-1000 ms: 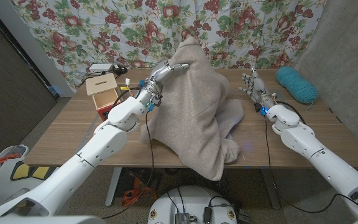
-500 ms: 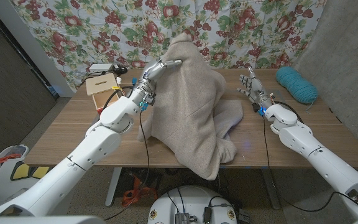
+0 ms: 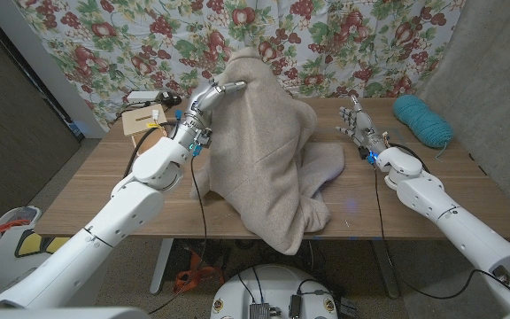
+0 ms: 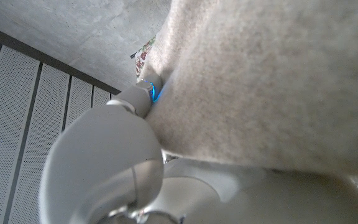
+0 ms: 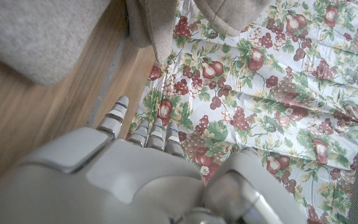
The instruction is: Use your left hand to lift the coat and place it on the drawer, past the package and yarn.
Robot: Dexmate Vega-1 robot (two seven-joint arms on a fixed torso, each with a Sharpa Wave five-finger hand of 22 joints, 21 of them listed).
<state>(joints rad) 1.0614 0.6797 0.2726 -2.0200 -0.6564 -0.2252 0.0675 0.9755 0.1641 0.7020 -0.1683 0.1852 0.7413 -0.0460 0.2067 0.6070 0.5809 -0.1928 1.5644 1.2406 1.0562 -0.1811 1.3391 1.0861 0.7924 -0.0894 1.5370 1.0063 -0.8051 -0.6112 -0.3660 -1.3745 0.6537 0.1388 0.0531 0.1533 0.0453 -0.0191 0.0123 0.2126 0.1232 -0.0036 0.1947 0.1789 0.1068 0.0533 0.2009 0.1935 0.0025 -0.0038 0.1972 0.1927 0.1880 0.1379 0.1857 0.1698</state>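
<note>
The left hand [image 3: 212, 96] is raised above the table [image 3: 87, 182], its fingers closed on the top of the beige coat [image 3: 259, 146], which hangs from the grip in a tall peak with its lower folds lying on the table below and to the right of the hand. The drawer [image 3: 144, 122] stands just beyond the hand's left side. The right hand [image 3: 355, 120] stands upright with its fingers apart, holding nothing, the coat's edge near its left and the teal yarn [image 3: 422, 120] off to its right.

beige coat [image 3: 264, 151], teal yarn [image 3: 421, 120], floral curtain [image 3: 326, 35]
</note>
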